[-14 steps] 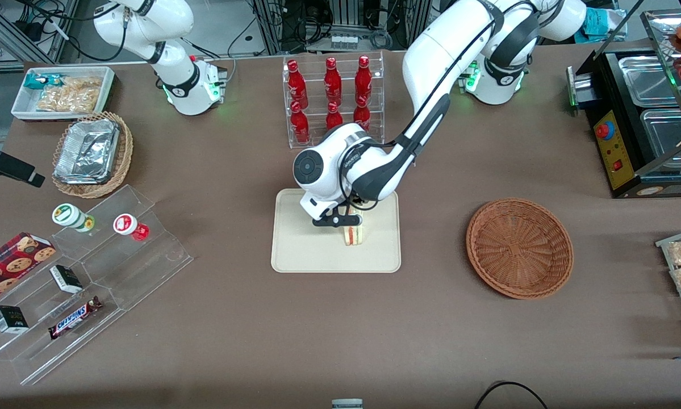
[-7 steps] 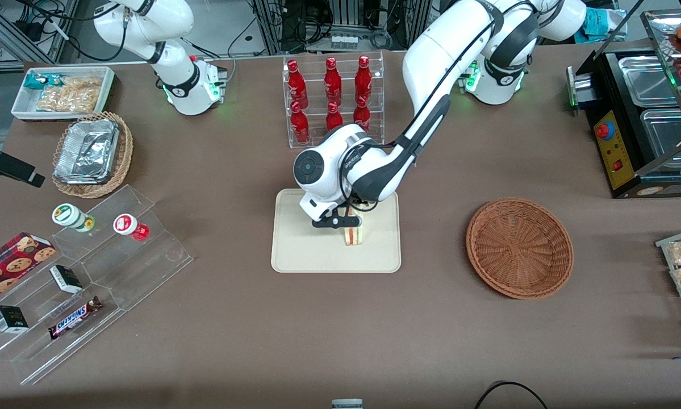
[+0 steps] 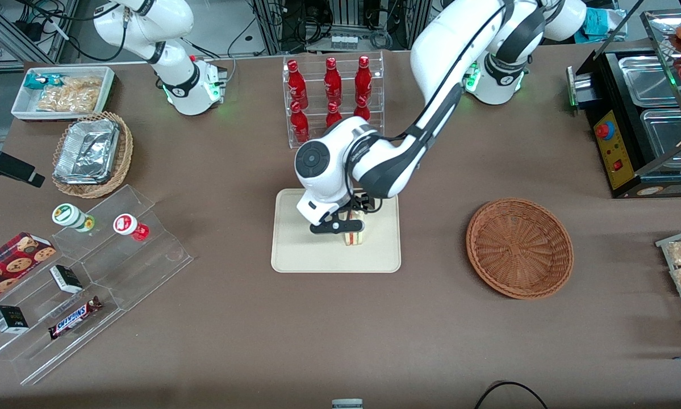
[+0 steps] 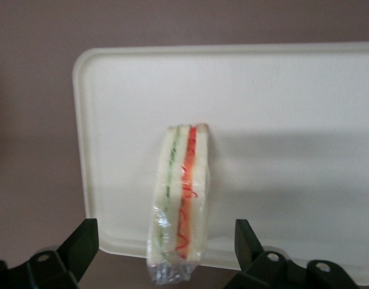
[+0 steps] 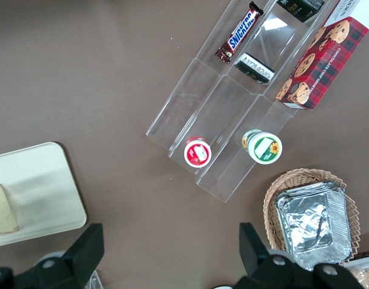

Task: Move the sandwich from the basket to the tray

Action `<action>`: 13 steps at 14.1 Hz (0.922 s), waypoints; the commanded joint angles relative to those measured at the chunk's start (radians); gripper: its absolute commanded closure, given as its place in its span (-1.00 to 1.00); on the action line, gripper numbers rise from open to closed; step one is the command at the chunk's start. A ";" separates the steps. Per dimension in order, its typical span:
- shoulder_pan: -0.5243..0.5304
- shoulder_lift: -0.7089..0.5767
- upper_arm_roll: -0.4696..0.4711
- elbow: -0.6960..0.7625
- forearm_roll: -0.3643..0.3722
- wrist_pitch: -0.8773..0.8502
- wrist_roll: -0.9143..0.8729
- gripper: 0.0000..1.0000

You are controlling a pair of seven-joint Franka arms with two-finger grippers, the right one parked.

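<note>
Sandwich [image 4: 179, 201] standing on edge on the tray [image 4: 304, 120], well apart from the empty basket [image 3: 519, 247], directly under the tool [image 4: 163, 253], spread wide and gripping nothing, fingers [image 4: 82, 244] clear either side of its long axis, so straight lift looks free.

Even, bright overhead light; soft shadow beside the sandwich [image 4: 178, 205]; wrist view slightly blurred.
</note>
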 commanded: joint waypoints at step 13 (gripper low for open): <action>0.527 -0.553 0.003 -0.166 -0.117 -0.453 0.516 -1.00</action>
